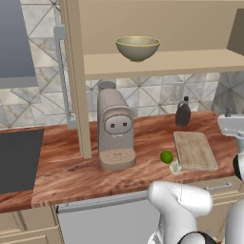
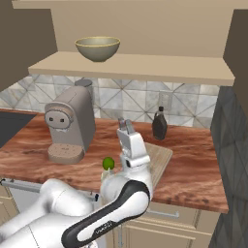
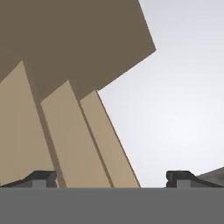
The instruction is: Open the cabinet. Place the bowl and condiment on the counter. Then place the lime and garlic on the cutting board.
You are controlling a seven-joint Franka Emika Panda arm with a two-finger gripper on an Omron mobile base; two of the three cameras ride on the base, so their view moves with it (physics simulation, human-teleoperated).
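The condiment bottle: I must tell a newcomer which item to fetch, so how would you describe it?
Find the reddish-brown counter under the open wall cabinet. Near the tiled back wall, just behind the light cutting board, stands the condiment bottle. It is the only dark, narrow-necked thing there, shorter than the beige coffee machine.

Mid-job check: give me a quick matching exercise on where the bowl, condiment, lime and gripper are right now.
Things:
1. bowl
2. condiment
3. lime
4. gripper

Places or states:
A. on the counter just left of the cutting board
B. open, holding nothing
C. on the shelf of the open cabinet
D. standing on the counter behind the cutting board

Pairs: 1-C, 2-D, 3-A, 4-B
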